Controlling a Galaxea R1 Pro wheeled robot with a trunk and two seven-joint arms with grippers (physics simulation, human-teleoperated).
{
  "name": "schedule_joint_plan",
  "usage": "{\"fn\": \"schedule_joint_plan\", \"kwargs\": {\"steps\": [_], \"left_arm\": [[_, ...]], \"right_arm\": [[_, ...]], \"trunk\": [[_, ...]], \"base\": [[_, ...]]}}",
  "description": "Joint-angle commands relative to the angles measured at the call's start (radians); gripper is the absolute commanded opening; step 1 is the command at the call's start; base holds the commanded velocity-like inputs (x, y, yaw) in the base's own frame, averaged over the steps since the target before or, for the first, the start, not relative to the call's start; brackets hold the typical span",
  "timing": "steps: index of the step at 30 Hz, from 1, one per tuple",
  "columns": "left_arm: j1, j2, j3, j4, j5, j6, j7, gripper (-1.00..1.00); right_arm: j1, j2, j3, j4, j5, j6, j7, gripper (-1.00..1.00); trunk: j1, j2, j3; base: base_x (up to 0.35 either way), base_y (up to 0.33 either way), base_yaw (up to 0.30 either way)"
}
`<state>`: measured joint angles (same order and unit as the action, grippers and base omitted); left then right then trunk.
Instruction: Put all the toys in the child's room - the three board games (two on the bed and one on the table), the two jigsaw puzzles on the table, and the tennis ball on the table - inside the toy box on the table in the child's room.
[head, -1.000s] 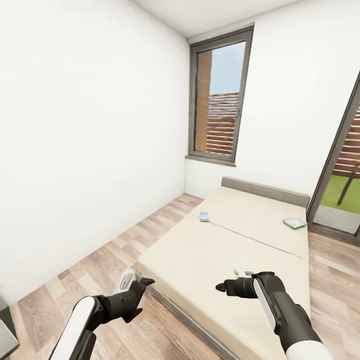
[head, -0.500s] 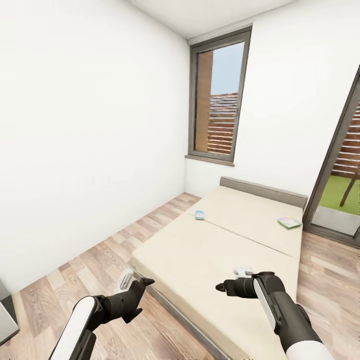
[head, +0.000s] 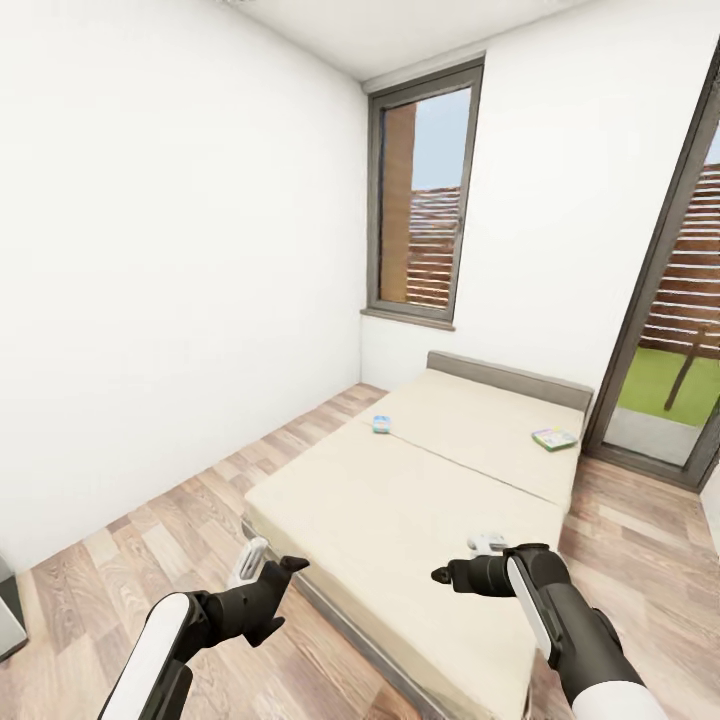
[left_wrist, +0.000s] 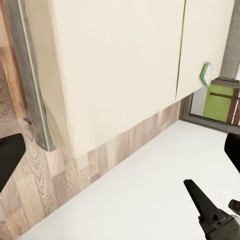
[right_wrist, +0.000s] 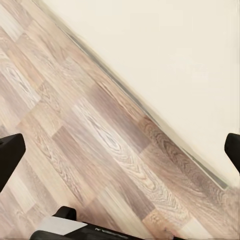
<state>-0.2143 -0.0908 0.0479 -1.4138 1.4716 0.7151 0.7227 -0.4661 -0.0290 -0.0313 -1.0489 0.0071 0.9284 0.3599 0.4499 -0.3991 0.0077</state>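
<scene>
Left gripper (head: 262, 566) and right gripper (head: 462, 560): both hanging spread apart, holding nothing, fingertips lying cropped at wrist-view edges. Bed (head: 400, 500): one, its near corner running out of frame. Board games: two, sitting well apart on the mattress, blue box (head: 381, 424) and green-edged box (head: 554, 438); lettering staying illegible.

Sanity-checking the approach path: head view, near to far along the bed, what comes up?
right gripper → blue board game → green-edged board game → headboard → window
</scene>
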Motion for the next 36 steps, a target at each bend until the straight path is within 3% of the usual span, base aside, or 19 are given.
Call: {"fn": "schedule_joint_plan", "kwargs": {"steps": [1, 12, 36], "left_arm": [[0.000, -0.001, 0.003, -0.001, 0.010, 0.003, 0.010, 1.00], [0.000, -0.001, 0.003, -0.001, 0.010, 0.003, 0.011, 1.00], [0.000, -0.001, 0.005, -0.001, 0.010, 0.003, 0.011, 1.00]], "right_arm": [[0.000, 0.000, -0.001, 0.000, 0.002, 0.004, 0.003, 1.00], [0.000, 0.000, -0.001, 0.001, 0.003, 0.004, 0.003, 1.00], [0.000, 0.000, 0.001, 0.001, 0.002, 0.004, 0.003, 1.00]], "trunk": [[0.000, -0.001, -0.001], [0.000, -0.001, -0.001], [0.000, -0.001, -0.001]], "base": [[-0.181, -0.288, 0.001], [-0.132, -0.199, 0.139], [-0.013, -0.020, 0.286]]}}
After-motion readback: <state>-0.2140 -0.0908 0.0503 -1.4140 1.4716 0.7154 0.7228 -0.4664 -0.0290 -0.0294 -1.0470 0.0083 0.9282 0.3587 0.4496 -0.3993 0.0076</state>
